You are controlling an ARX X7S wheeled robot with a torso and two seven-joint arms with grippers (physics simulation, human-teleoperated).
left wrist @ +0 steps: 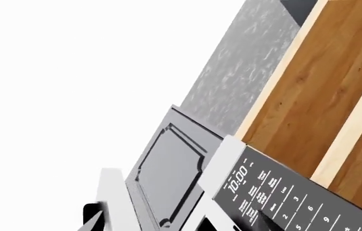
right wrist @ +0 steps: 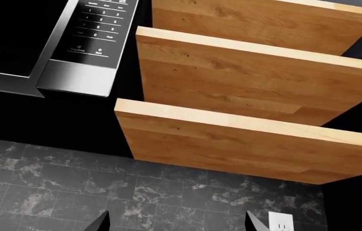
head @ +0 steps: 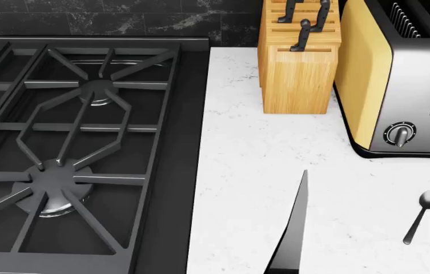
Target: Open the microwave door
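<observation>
I judge the microwave door (right wrist: 4, 43) stiff and hinged, best pulled at its edge beside the keypad (left wrist: 267, 195); my right fingers (right wrist: 100, 222) are spread, the left I cannot tell

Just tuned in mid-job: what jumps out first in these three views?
In the head view, the black gas stove fills the left side, with a wooden knife block and a yellow-sided toaster at the back of the white counter and a spoon lying near the front. The microwave shows only in the wrist views, its keypad reading 10:00, beside wooden shelves above the dark tiled wall.
</observation>
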